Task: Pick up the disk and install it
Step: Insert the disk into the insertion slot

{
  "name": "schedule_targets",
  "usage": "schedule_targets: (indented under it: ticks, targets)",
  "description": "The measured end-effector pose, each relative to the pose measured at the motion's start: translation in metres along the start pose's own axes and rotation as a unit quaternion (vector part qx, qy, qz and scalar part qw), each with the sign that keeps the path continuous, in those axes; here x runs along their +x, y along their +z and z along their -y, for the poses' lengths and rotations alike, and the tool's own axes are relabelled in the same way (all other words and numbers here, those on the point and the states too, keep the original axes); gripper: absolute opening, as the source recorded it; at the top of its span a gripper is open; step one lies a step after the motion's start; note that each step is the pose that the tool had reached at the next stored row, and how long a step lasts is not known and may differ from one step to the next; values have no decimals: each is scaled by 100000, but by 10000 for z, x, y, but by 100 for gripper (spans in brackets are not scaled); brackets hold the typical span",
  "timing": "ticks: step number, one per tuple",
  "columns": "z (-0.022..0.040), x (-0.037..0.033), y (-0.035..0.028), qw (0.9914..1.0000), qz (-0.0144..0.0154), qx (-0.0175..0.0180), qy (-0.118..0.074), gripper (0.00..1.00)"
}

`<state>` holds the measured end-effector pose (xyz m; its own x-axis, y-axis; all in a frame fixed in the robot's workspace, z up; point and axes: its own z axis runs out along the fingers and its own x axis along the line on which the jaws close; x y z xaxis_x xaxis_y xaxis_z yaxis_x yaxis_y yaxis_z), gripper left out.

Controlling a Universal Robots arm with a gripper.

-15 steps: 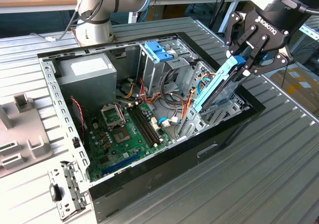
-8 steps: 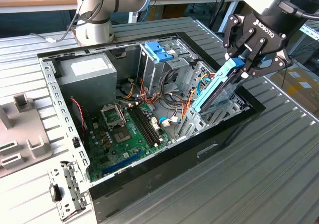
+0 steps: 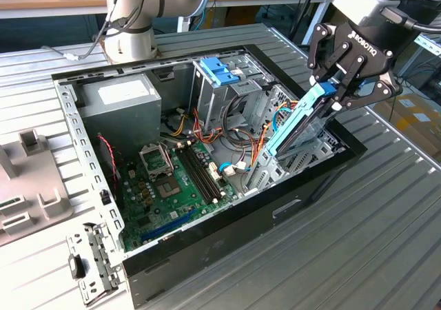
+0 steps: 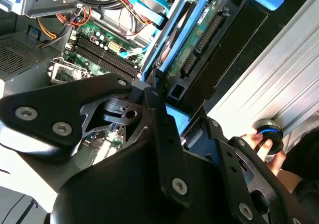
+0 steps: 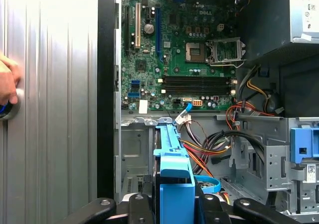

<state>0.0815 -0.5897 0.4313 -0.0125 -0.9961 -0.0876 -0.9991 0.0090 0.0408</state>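
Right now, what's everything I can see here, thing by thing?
Open metal computer case: one, black, on the ribbed grey metal table.
Flat circuit board: one, green, on the case floor.
Boxy metal power supply: one, grey, inside case, exterior view's left.
Metal drive cage: one, grey, light blue plastic bracket on top, inside case.
Flat rectangular disk: one, dark with bright blue plastic rails, tilted, exterior view's right.
Person's hand: one, on round knob on table.
Gripper: one, black, shut on the disk's end.
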Motion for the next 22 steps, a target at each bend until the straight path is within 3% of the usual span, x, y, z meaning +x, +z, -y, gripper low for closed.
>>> schedule_targets:
  ticks: [5,6,13,15,18,19,22]
  targets:
    - [0,0,1,100000,-6,-1,-1,38]
    - [0,0,2,100000,-1,1,-1,44]
    - [0,0,4,100000,-3,-1,-1,43]
    - [0,0,4,100000,-4,0,0,30]
    - [0,0,5,100000,-2,-1,-1,24]
    - [0,0,5,100000,-2,-1,0,12]
    - [0,1,6,100000,-4,-1,1,11]
